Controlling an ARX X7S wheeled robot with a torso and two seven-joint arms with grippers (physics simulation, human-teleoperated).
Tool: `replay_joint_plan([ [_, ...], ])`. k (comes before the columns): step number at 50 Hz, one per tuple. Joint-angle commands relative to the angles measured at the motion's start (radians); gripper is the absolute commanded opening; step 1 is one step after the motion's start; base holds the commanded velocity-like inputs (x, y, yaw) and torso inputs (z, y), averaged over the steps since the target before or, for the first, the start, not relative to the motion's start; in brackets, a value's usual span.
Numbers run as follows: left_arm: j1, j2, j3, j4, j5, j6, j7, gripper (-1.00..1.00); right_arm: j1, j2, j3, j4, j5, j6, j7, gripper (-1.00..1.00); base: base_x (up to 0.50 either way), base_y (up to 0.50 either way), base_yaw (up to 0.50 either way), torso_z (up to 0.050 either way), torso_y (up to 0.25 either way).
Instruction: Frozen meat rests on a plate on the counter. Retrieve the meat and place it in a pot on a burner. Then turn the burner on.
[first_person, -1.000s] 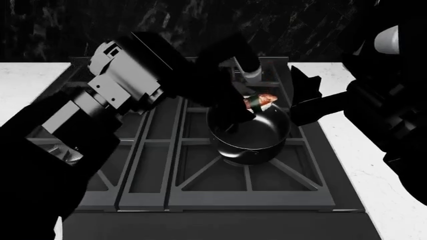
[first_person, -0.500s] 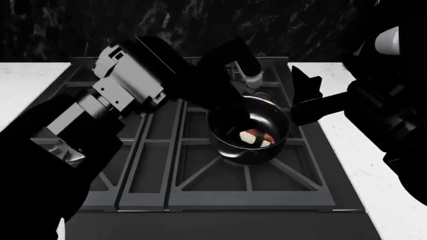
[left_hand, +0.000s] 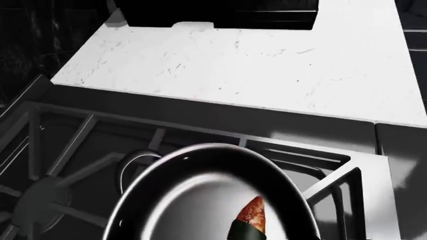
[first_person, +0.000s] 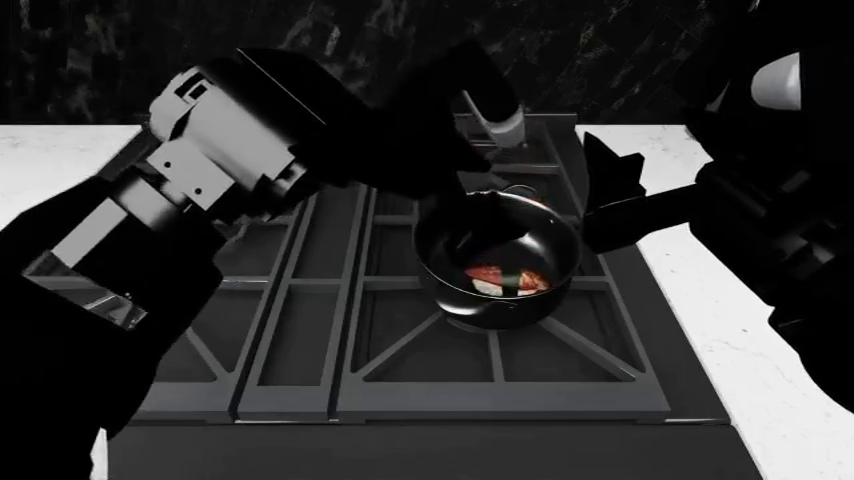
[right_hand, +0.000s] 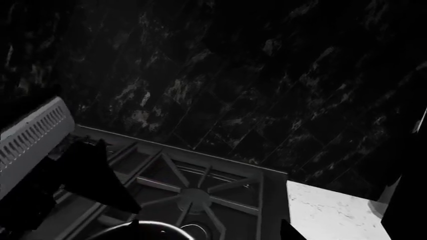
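The meat (first_person: 507, 277) lies on the bottom of the shiny dark pot (first_person: 497, 262), free of both grippers. The pot stands on the stove's grate over a burner at the right. In the left wrist view the meat (left_hand: 252, 222) shows red with a dark band inside the pot (left_hand: 167, 200). My left gripper (first_person: 491, 160) hangs just above the pot's far rim, open and empty. Beside the pot on the right, my right gripper (first_person: 601, 195) is open with nothing in it; its dark fingertips (right_hand: 283, 225) stand wide apart. The plate is out of view.
Another burner (right_hand: 193, 195) lies behind the pot, and one more (left_hand: 40, 200) to its side. The white counter (first_person: 747, 340) flanks the dark stove (first_person: 400, 380) on both sides. A black marbled wall (right_hand: 233, 75) stands behind.
The left gripper let go of the meat, which dropped into the pot and settled on its bottom. The left arm then lifted up and back. The right arm held still.
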Motion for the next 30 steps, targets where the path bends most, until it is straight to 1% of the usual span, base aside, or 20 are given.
replay_joint_plan([
  [1, 0.016, -0.083, -0.088, 0.182, -0.099, -0.109, -0.099, 1.0, 0.01, 0.004, 0.0, -0.013, 0.024, 0.003, 0.014, 1.0, 0.0, 0.0, 0.0, 0.0, 0.0],
  [9, 0.063, -0.147, -0.179, 0.312, -0.144, -0.181, -0.296, 1.0, 0.01, 0.012, 0.006, -0.028, 0.05, -0.001, 0.031, 1.0, 0.0, 0.0, 0.0, 0.0, 0.0],
  [18, 0.164, -0.219, -0.309, 0.507, -0.239, -0.274, -0.535, 1.0, -0.001, 0.015, 0.007, -0.039, 0.059, -0.007, 0.027, 1.0, 0.0, 0.0, 0.0, 0.0, 0.0],
  [22, 0.196, -0.237, -0.383, 0.564, -0.282, -0.309, -0.648, 1.0, -0.017, 0.02, 0.011, -0.036, 0.051, -0.015, 0.017, 1.0, 0.0, 0.0, 0.0, 0.0, 0.0],
  [26, 0.237, -0.249, -0.485, 0.595, -0.367, -0.362, -0.77, 1.0, -0.027, 0.021, 0.016, -0.038, 0.052, -0.023, 0.017, 1.0, 0.0, 0.0, 0.0, 0.0, 0.0],
  [30, 0.27, -0.268, -0.546, 0.628, -0.389, -0.373, -0.872, 1.0, -0.041, 0.022, 0.021, -0.041, 0.055, -0.033, 0.025, 1.0, 0.0, 0.0, 0.0, 0.0, 0.0],
])
